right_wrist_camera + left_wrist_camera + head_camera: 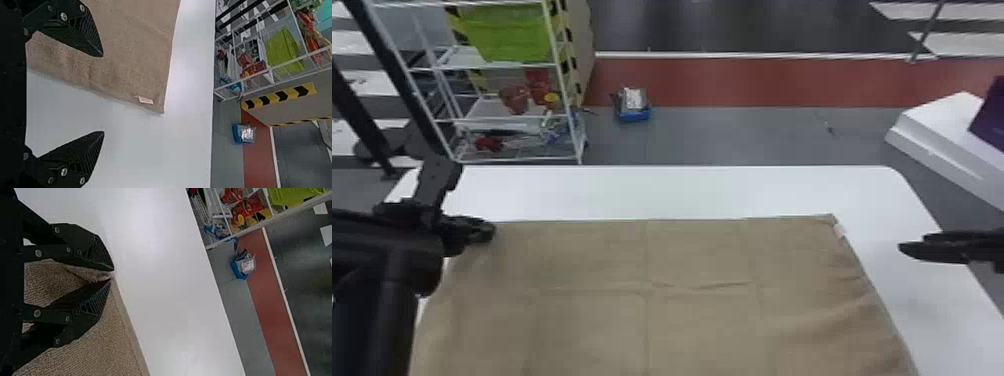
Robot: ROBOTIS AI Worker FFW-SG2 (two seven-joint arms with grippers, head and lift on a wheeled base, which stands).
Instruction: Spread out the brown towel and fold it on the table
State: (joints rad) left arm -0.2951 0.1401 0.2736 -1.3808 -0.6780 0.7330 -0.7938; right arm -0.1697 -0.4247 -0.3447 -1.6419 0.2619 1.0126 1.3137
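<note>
Brown towel (pixel 702 260) laid out over white counter (pixel 682 192), lightly creased. Left pincer (pixel 488 232) pinching towel's far left corner. Right pincer (pixel 905 248) spread, beyond towel's right edge. Pale tag (pixel 839 231) by towel's far right corner.

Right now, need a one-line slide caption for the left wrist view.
Left fingers pinch the brown towel at one corner, on the white table.

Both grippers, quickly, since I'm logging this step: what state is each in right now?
Left gripper: jaws closed on the brown towel, at a corner.
Right gripper: jaws open, holding nothing.
</note>
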